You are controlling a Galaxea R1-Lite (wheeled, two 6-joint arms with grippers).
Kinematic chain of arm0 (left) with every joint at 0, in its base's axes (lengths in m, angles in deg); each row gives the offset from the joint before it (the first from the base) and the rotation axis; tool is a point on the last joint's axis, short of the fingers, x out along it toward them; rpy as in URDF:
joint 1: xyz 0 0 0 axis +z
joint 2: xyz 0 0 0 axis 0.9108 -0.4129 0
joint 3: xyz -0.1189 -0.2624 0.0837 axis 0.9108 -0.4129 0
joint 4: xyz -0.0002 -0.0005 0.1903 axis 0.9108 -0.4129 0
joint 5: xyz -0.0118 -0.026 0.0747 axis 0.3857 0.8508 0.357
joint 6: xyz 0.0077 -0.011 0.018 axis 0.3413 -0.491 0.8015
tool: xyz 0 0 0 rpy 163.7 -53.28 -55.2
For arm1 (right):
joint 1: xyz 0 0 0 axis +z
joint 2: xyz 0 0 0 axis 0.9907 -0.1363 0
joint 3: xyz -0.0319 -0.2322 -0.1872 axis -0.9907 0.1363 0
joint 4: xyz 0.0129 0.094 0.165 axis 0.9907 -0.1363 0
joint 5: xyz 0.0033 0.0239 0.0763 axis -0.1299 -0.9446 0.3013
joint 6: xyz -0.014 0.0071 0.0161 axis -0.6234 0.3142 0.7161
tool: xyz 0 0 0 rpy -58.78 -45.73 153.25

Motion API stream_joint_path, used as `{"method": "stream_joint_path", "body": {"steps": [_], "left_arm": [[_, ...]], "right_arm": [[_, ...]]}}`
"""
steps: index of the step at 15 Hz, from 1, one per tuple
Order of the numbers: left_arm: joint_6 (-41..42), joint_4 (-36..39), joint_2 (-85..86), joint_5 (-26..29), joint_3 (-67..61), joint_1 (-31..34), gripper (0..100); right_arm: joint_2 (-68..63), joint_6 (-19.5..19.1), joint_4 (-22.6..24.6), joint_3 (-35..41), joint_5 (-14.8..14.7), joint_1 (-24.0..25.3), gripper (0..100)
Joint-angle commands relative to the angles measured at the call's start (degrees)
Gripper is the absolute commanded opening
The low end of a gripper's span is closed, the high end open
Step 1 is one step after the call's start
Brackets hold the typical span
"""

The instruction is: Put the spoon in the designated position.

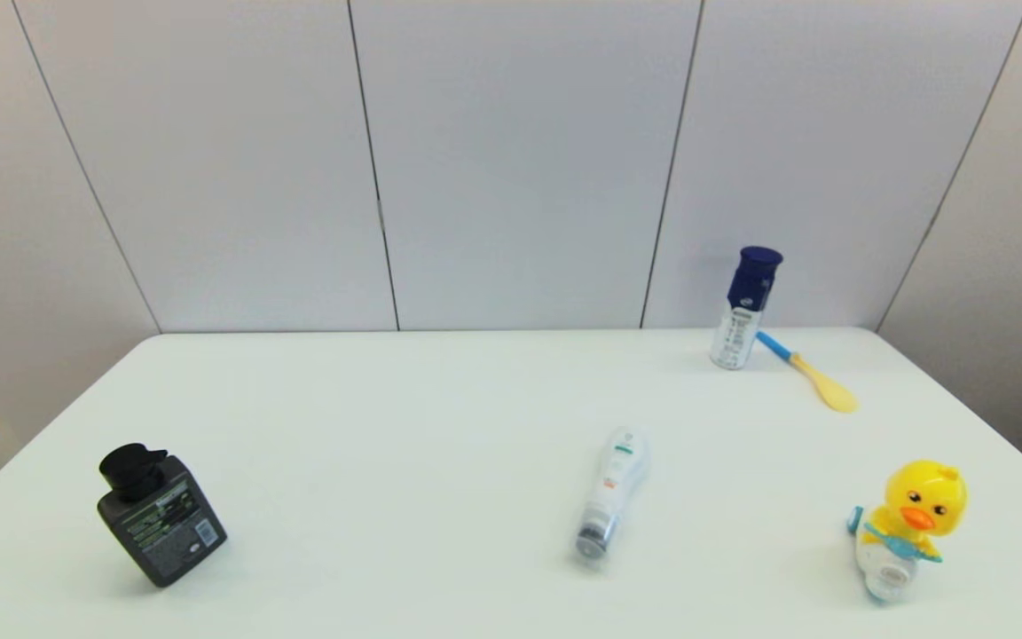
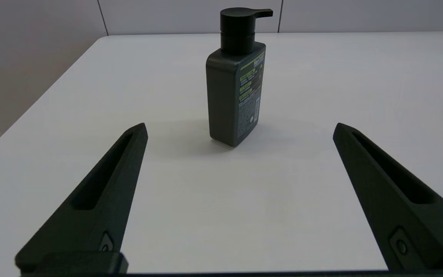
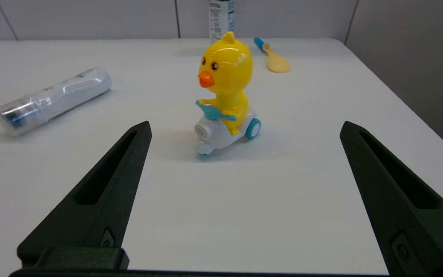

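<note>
Left gripper (image 2: 238, 129) was parked near-left, fingers wide apart, facing the upright pump bottle (image 1: 161, 515). A tube (image 1: 610, 491) lay flat near centre of the table (image 1: 404, 417). The spoon (image 1: 811, 374) lay at far right, blue end just beside the blue-capped bottle (image 1: 746, 306), bowl pointing nearer. Duck (image 1: 906, 525) stood near-right. Right gripper (image 3: 244, 129) was on the near side of the duck, fingers spread, holding nothing.

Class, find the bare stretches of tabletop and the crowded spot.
Bare: the wide stretch between the black pump bottle and the lying tube, and the far left. Crowded: far right, where the spoon lies beside the blue-capped bottle, duck nearer.
</note>
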Motion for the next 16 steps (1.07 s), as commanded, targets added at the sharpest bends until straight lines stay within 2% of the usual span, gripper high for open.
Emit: {"method": "stream_joint_path", "body": {"steps": [1, 16], "left_arm": [[0.03, 0.06, -0.07, -0.05, -0.09, 0.00, 100], [0.03, 0.06, -0.07, -0.05, 0.00, 0.00, 100]], "right_arm": [[0.05, 0.11, 0.00, 0.11, -0.06, 0.02, 100], [0.05, 0.20, 0.00, 0.11, -0.06, 0.02, 100]]}}
